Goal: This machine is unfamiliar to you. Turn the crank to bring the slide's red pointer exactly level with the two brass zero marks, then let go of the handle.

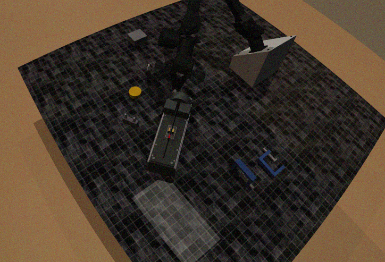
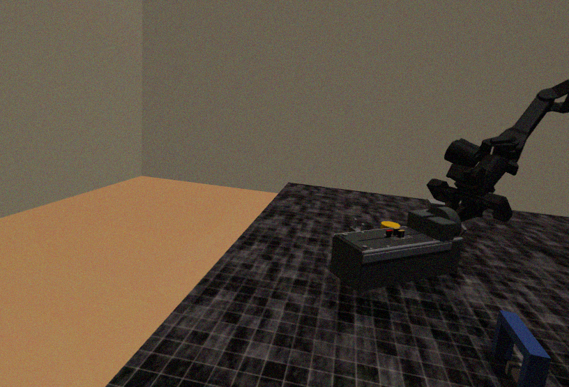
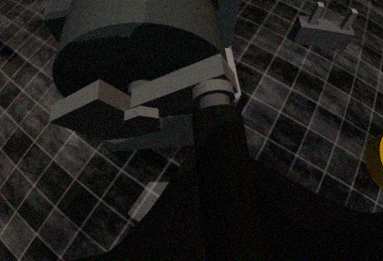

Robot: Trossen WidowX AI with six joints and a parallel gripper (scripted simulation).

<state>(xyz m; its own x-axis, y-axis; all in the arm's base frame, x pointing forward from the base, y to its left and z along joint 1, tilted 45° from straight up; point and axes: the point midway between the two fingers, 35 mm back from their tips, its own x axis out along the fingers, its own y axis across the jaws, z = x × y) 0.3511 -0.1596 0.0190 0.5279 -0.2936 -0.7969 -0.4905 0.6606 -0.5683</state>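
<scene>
The machine (image 1: 164, 150) (image 2: 390, 259) is a long dark box on the tiled mat. Its round crank housing (image 1: 178, 103) (image 2: 434, 222) (image 3: 145, 1) sits at the end nearest the arm. The grey crank arm (image 3: 169, 85) points sideways across the housing face, with the handle (image 3: 214, 93) at its right end. My gripper (image 1: 178, 88) (image 2: 463, 219) (image 3: 216, 114) is shut on the handle. The red pointer (image 1: 169, 136) (image 2: 389, 231) lies close to the two brass marks (image 1: 171, 129) (image 2: 401, 233), a little past them on the side away from the crank.
A yellow disc (image 1: 135, 91) (image 2: 389, 224) and a small grey bracket (image 1: 129, 119) (image 3: 322, 29) lie left of the machine. A grey plate (image 1: 137, 35) lies far back. The arm's white wedge base (image 1: 261, 60) stands at the right. Blue pieces (image 1: 245, 169) (image 2: 521, 341) lie front right.
</scene>
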